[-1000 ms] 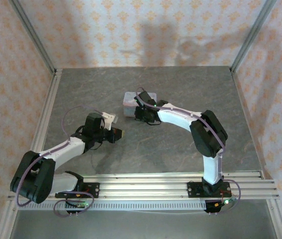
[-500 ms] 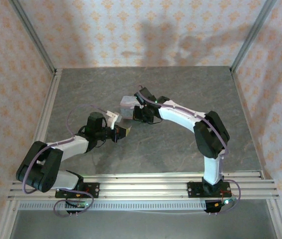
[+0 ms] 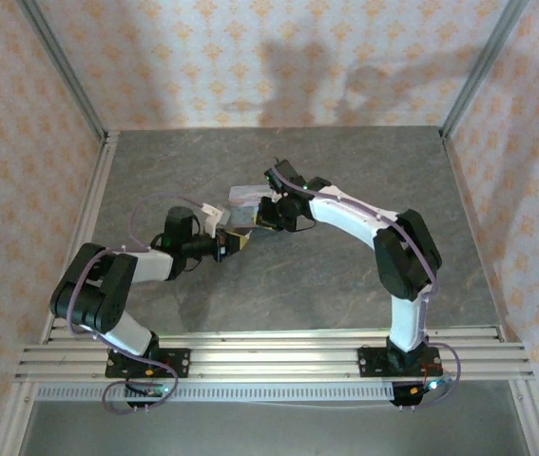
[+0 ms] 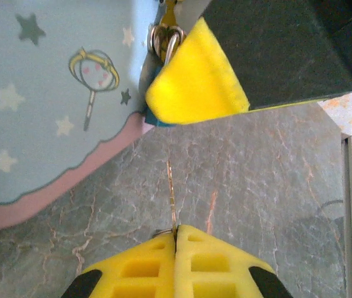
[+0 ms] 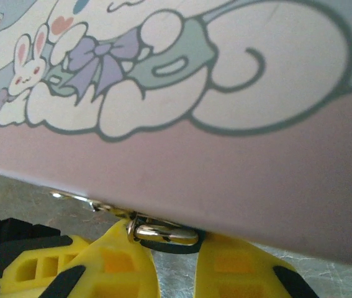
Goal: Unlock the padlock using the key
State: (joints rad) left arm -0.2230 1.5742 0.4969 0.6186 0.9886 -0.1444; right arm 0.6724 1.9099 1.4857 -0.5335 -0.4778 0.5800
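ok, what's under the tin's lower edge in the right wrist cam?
The padlock: its silver shackle shows just below the tin, its dark body mostly covered between the fingers of the right claw. Keyhole can't be seen.

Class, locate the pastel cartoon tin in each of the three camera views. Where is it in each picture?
Top external: the tin is near mid-frame, where the arms meet.
Left wrist: the tin takes the upper left corner.
Right wrist: the tin spans the upper frame.
Shared landmark: the grey marbled table.
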